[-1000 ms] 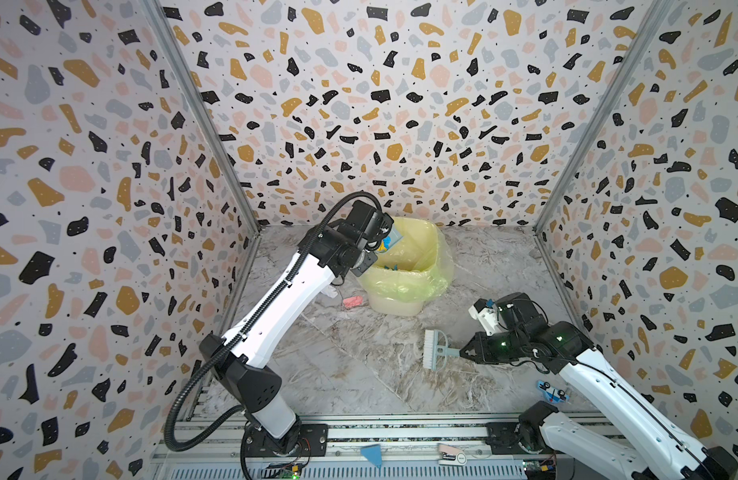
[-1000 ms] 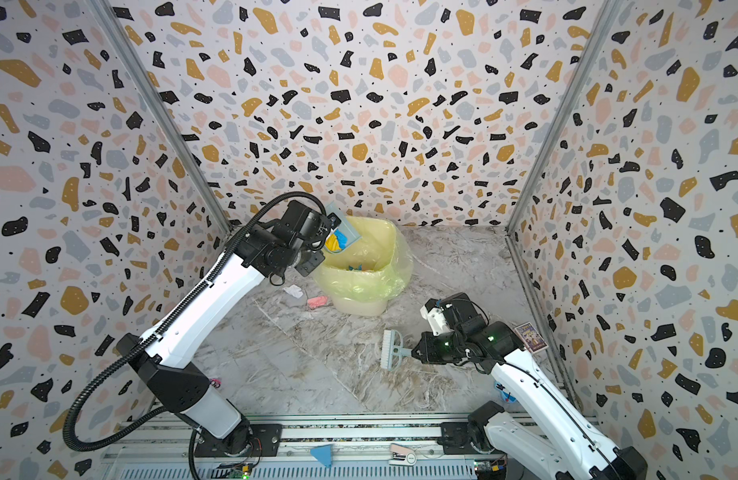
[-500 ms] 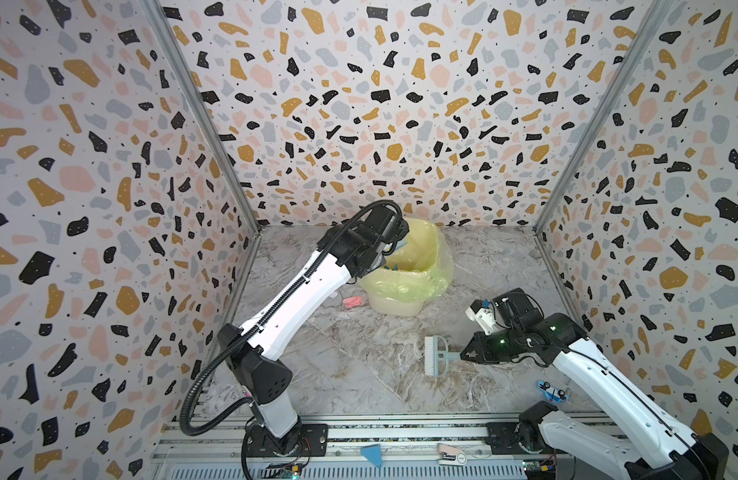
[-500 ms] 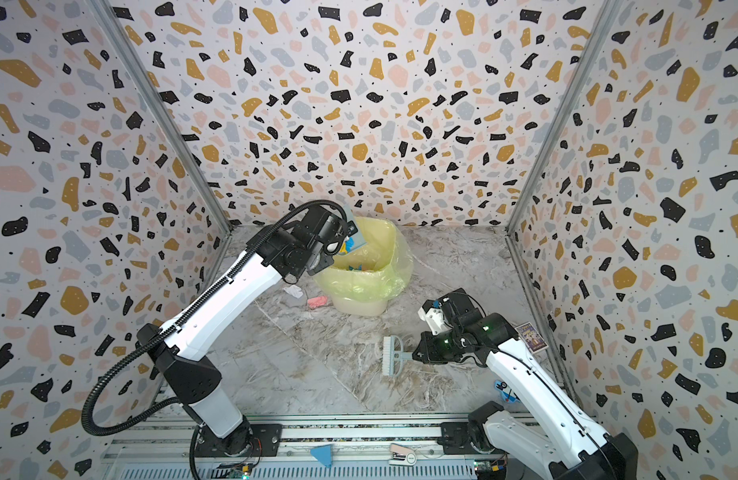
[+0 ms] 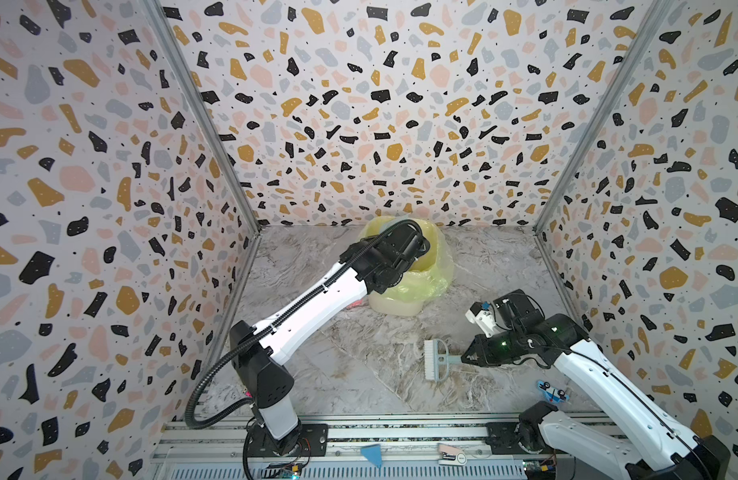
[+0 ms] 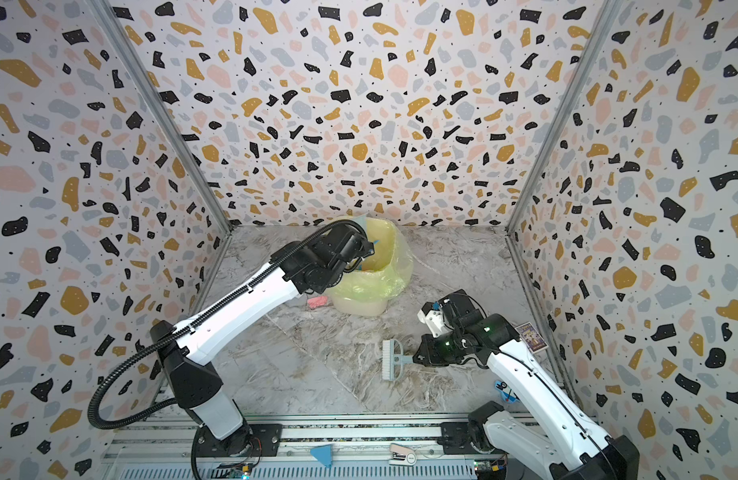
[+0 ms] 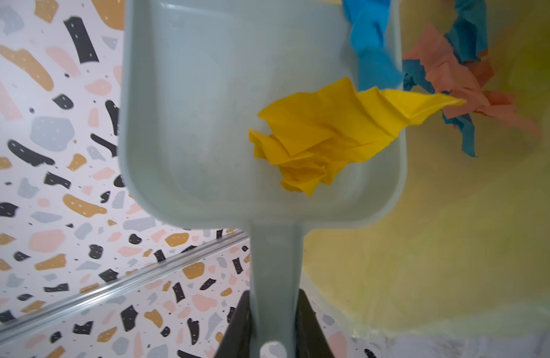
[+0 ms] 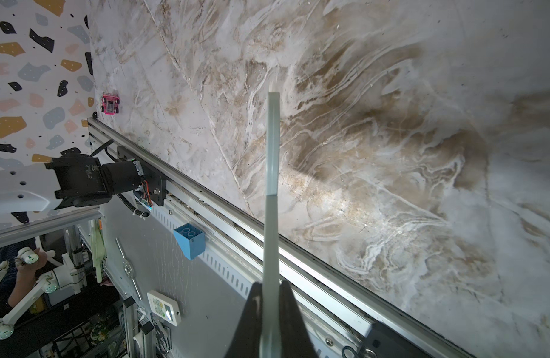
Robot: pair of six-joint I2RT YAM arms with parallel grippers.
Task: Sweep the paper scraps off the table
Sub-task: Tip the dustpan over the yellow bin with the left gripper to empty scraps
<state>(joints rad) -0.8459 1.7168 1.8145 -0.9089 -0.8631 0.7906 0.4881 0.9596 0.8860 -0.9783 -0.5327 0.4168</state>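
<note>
In both top views the left arm's wrist is covering the left fingers (image 7: pixel 241 325) above the bin (image 6: pixel 361 305). Only the left wrist view is showing them, and there they are clamping the handle of a pale grey-green dustpan (image 7: pixel 230 102). The pan's front edge is running out of that picture.

The right fingers (image 8: pixel 252 319) are clenching the handle of a brush (image 8: pixel 272 148). The right wrist view is showing the brush edge-on, with its bristles hidden. Whether the brush is touching the desk (image 5: pixel 317 374) at the near middle is hard to tell.

A crumpled yellow scrap (image 7: pixel 326 136) is lying in the dustpan against one side wall, with a pointed end poking over the rim. A bright blue scrap (image 7: pixel 369 46), blurred, is hanging over the same rim. Beyond it, torn pink and teal scraps (image 7: pixel 453 80) are showing against the inside of the yellow-green bag (image 6: pixel 394 270); whether they are falling or lying there is unclear. One more pink scrap (image 6: pixel 316 302) is lying on the desk just left of the bin, partly behind the left arm.

The bin, lined with that bag, is standing at the far middle of the desk.
</note>
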